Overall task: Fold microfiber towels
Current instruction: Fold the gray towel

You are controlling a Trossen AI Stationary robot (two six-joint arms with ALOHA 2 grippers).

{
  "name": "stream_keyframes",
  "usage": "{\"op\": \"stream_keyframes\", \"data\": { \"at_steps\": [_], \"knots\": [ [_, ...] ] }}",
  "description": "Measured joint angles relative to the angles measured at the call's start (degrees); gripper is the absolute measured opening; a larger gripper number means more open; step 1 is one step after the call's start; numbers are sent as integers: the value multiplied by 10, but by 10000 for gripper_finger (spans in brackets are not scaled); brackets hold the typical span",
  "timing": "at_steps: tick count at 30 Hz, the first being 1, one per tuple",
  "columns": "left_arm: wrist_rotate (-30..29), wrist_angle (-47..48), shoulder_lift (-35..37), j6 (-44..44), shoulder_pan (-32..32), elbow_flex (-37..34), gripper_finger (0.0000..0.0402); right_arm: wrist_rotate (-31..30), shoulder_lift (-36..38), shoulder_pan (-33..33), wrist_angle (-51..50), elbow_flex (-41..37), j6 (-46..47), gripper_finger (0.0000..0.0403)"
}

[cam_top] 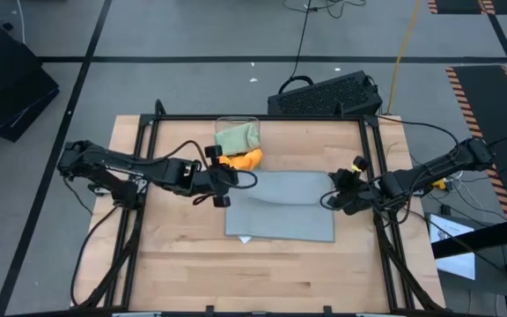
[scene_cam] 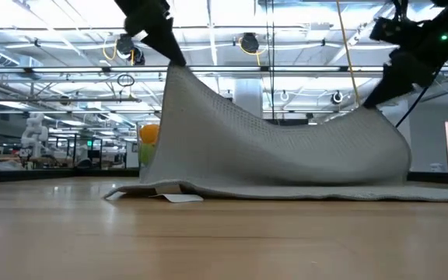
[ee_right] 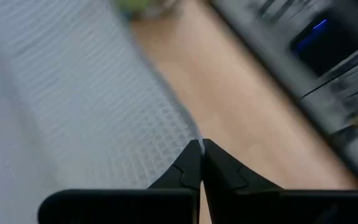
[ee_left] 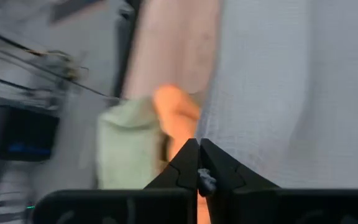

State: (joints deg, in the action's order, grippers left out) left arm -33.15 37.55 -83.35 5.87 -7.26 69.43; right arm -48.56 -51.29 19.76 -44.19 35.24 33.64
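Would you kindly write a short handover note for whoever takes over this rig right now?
Left gripper: shut on the far-left corner of the light grey microfiber towel, lifted off the table.
Right gripper: shut on the same towel's far-right corner, also lifted.
The towel's near edge lies on the wooden table; the cloth sags between the grippers.
Sage green towel sits in the clear plastic bin; orange towel is in there too.
Done: far corners gripped and raised.
Left: carry this fold over, then fold the remaining towels.
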Motion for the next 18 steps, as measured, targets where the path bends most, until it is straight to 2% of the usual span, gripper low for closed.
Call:
{"op": "stream_keyframes", "data": {
  "at_steps": [3, 6, 13, 18],
  "knots": [
    [-35, -41, 6, 18, 15, 0, 5, -75, 1, -7, 33, 5, -41, 0],
    [-20, -67, 15, 25, 24, 1, 12, -77, 5, -23, 74, 6, -98, 0],
    [99, -16, 7, -35, 13, 1, 5, 58, 5, -33, 79, 4, -82, 0],
    [150, -5, -5, -60, -14, 0, 16, 173, 5, -33, 80, 4, -48, 0]
  ]
}}
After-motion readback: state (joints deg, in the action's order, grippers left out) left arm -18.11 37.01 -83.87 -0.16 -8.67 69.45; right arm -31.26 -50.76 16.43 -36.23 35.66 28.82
